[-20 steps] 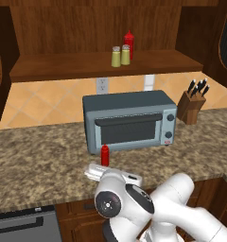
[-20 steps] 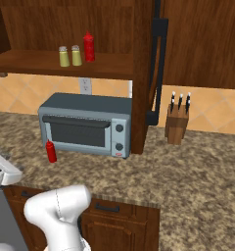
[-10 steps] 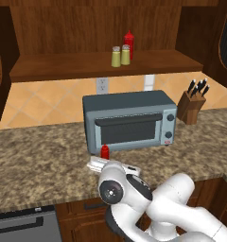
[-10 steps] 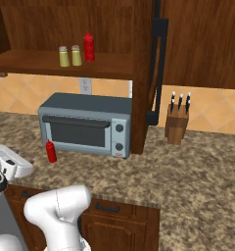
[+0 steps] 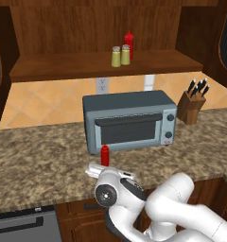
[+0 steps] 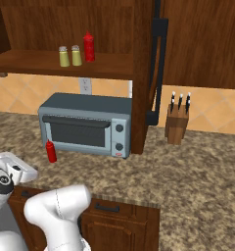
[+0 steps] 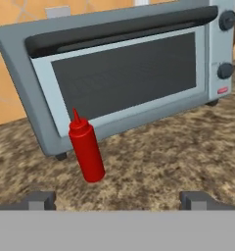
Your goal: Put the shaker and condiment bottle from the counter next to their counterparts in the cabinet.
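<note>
On the counter [image 5: 39,160], a red bottle [image 7: 86,149] stands upright just in front of the toaster oven [image 5: 128,120]. Near it, the gripper [image 7: 117,201] hangs with fingers spread wide, holding nothing. Up on the cabinet [image 5: 87,28] shelf [image 5: 63,66] sit two shakers [image 5: 120,56] side by side, with another red bottle [image 5: 129,42] behind.

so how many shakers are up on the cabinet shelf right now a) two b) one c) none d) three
a, two yellow-green shakers stand side by side on the cabinet shelf next to a red bottle, while the other red bottle is on the counter in front of the toaster oven.
</note>
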Tool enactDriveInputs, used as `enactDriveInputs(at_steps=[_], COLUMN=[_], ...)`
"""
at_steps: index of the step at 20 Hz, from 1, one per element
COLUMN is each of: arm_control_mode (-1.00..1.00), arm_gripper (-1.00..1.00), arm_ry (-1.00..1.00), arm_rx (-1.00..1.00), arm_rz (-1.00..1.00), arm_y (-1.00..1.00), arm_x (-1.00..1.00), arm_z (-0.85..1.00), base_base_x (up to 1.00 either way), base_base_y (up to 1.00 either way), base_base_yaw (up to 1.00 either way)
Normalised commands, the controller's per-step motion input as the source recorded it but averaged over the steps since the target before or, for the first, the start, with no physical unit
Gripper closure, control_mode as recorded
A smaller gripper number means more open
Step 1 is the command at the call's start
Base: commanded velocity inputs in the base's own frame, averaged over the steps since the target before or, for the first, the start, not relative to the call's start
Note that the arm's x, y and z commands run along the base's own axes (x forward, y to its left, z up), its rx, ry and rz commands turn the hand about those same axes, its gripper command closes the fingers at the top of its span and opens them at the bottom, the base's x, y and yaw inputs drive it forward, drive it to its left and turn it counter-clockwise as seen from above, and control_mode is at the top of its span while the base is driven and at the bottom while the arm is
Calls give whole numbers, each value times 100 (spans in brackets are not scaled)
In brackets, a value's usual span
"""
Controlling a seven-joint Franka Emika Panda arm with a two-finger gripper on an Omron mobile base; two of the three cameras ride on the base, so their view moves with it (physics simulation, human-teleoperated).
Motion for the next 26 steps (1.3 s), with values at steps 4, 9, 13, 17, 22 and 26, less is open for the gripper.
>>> enactDriveInputs(at_steps=[4,9,13,17,22,26], arm_control_mode=[-100,-100,-100,-100,-100,-100], arm_gripper=[-100,-100,-100,-100,-100,-100], arm_ry=[0,-1,0,0,0,1], arm_rx=[4,1,0,0,0,-3], arm_rz=[10,7,0,0,0,0], arm_y=[-1,-3,0,-15,-23,-15], arm_x=[35,11,0,10,12,4], arm_z=[-21,-2,0,0,0,-1], base_base_x=[0,0,0,0,0,0], base_base_y=[0,0,0,0,0,0], base_base_yaw=[0,0,0,0,0,0])
